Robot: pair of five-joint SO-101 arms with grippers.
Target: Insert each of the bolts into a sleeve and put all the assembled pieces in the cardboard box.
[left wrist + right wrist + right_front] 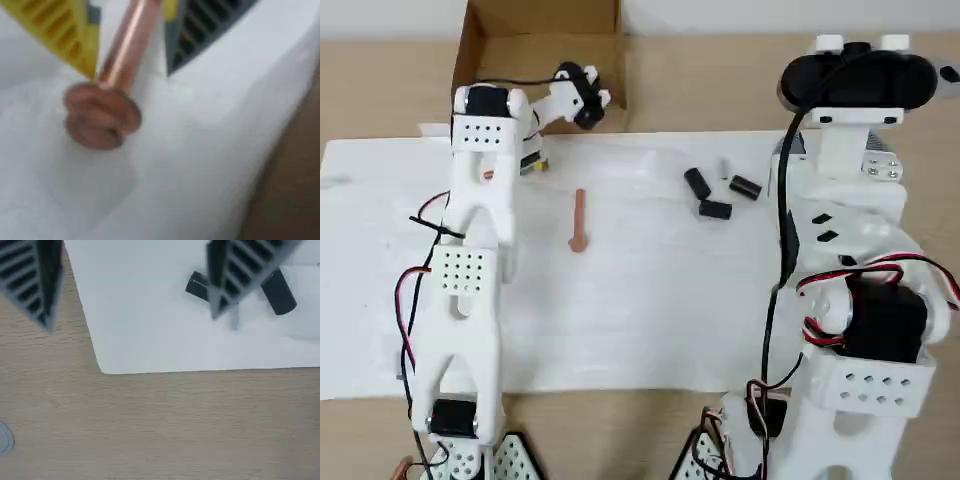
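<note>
Upper left, near the cardboard box — left end effector grasping a copper bolt; right end effector released, fingers wide.

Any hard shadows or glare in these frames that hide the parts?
High view: even light, no glare; loose bolt and sleeves plain on the white sheet. Left wrist view: soft shadow below the held bolt. Right wrist view: faint shadow beneath one finger, hiding nothing.

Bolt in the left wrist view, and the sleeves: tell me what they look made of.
Bolt: smooth copper-pink shaft with a soft sheen, rounded head; plastic or coated metal, cannot tell which. Sleeves: short black tubes, fairly matte; probably plastic or rubber.
</note>
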